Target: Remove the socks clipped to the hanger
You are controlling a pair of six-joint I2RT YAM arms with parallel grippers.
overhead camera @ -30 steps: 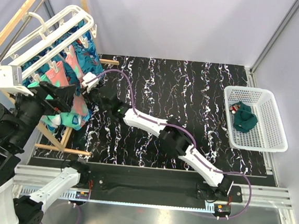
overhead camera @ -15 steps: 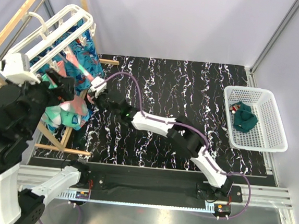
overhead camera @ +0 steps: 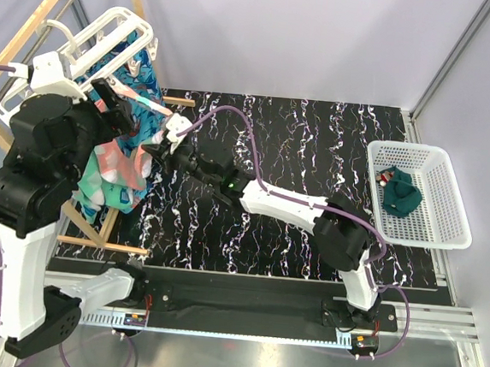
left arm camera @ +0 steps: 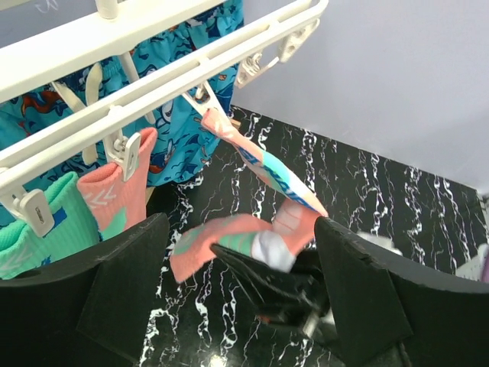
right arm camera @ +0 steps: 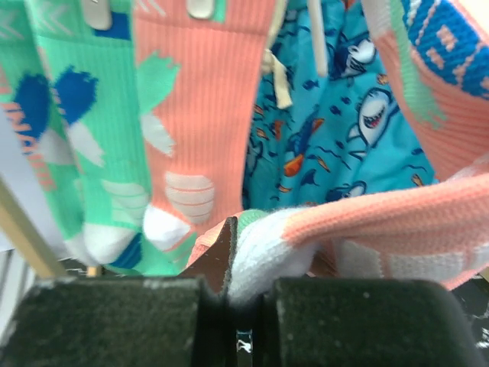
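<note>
Grey walls enclosed a black, white-veined table. A wooden pole frame stood at the far left, with the white hanger hung on it above the table's left end. A white mesh basket sat well apart at the right edge, with one dark teal sock already in it.

On the hanger:
- blue shark-print cloth behind the socks; could not tell what garment
- mint-green sock and a short coral sock, both clipped
- long coral sock, the working piece, top edge pinched in a clip

The right gripper was clenched on the white heel of the long coral sock. The sock ran slantwise from the clip to the claw and looked taut. The left gripper hovered just below the hanger bars, jaws wide apart and empty.

Step in hand, by my reading: drawing this sock out of its clip.

Notes for doing it well:
- pull along the sock's own line, down and away from the clip, not sideways across the bars
- keep it steady; the hanger hangs from a hook and would likely swing with a jerk
- the fabric stretches, so expect travel before release
- the heel hold looked shallow, so watch for slip
</note>
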